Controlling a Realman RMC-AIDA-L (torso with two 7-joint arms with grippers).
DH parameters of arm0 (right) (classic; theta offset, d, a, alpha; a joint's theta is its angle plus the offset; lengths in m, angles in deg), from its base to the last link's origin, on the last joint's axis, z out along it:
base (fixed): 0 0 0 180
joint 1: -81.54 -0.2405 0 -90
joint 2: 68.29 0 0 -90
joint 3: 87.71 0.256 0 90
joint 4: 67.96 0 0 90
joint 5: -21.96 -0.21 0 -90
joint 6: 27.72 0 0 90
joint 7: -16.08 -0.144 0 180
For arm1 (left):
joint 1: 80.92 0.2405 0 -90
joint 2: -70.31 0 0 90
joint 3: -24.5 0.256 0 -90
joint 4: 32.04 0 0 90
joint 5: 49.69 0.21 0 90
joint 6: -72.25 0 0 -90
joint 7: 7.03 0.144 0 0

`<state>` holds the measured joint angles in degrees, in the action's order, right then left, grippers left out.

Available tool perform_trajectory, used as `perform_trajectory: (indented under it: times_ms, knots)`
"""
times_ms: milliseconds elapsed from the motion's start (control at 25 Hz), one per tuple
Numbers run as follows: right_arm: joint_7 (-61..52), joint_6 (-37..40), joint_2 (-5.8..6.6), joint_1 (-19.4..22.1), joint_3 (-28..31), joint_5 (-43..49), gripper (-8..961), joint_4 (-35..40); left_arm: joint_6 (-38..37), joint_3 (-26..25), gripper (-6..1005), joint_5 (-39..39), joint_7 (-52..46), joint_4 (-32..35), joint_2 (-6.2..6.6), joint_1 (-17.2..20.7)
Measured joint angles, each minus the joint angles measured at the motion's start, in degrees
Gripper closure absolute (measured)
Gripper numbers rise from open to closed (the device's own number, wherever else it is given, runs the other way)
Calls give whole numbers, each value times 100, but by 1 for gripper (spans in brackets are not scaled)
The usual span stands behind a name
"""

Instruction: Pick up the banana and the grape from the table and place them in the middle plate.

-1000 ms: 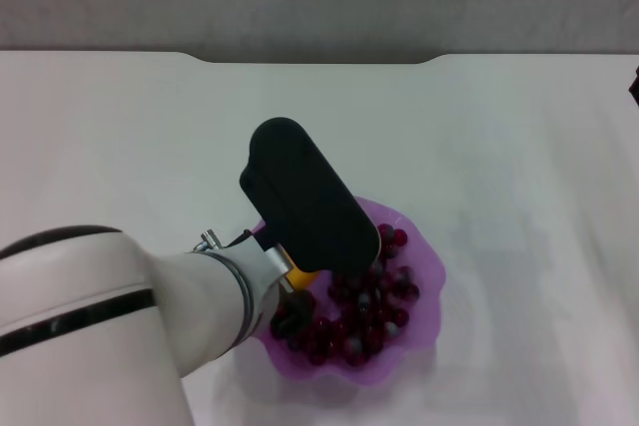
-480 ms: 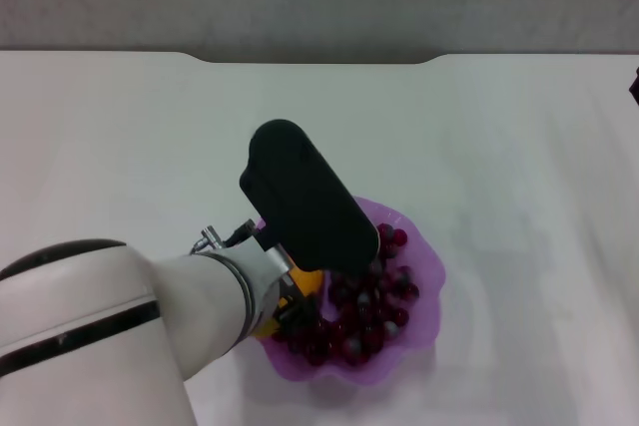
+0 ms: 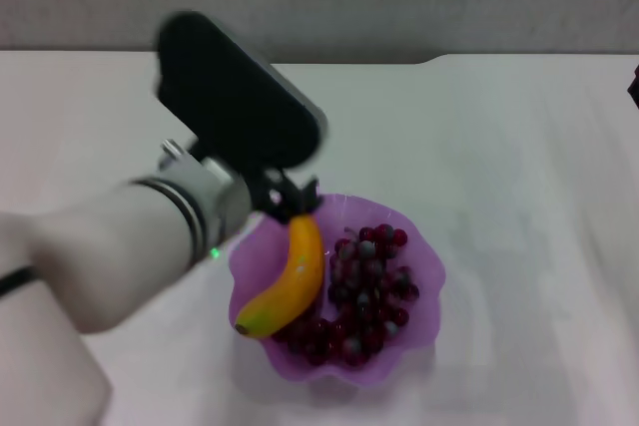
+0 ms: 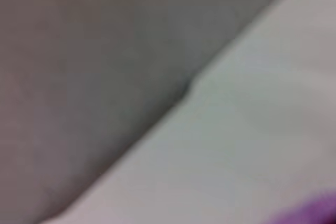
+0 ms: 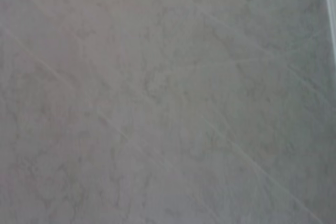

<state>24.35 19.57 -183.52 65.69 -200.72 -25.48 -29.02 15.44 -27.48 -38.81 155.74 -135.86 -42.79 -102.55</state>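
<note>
The banana (image 3: 285, 281) lies in the left half of the purple scalloped middle plate (image 3: 419, 261), its dark tip toward the front. The grape bunch (image 3: 367, 291) fills the plate's right half beside it. My left gripper (image 3: 290, 199) hangs just above the banana's far end at the plate's back-left rim, and its dark fingers look open and off the fruit. The plate stands on the white table (image 3: 519, 167). A corner of the plate (image 4: 315, 211) shows in the left wrist view. My right gripper is out of view.
The table's notched far edge (image 3: 319, 59) runs along the grey wall. A small dark part (image 3: 634, 87) shows at the right edge of the head view. The right wrist view shows only a grey surface.
My left arm has risen and swung back to the left, away from the plate. The banana, held in my left gripper before, now lies uncovered in the plate next to the grapes.
</note>
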Motion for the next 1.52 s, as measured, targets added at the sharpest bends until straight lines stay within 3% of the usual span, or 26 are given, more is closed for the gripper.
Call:
perform_trajectory:
  times_ms: [160,280,320,400,760,1000,1280,1520]
  knots:
    - [4,0,1,-5,-1,3,126,-7,985,-718,108,229,-61,-112,-114,580]
    - [4,0,1,-6,-1,6,126,-9,2160,-1423,108,208,-119,-16,-283,1076]
    - [6,0,0,-6,-3,9,127,-9,2160,-1423,109,208,-119,-16,-283,1076]
    - [11,0,0,-7,-21,21,127,-10,2951,-1803,109,147,-219,232,-309,1289]
    - [34,65,1,-19,-122,51,127,-26,4959,-2707,108,-78,-848,1573,-317,1332]
    - [120,516,7,-170,-391,68,127,-290,5618,-3164,108,-195,-928,2171,-318,1243]
    - [113,838,6,-256,-511,60,126,-430,6606,-3608,108,-471,-1044,3335,-313,966]
    - [-132,700,5,-255,-515,23,126,-362,6676,-3643,108,-462,-1065,3492,-301,924]
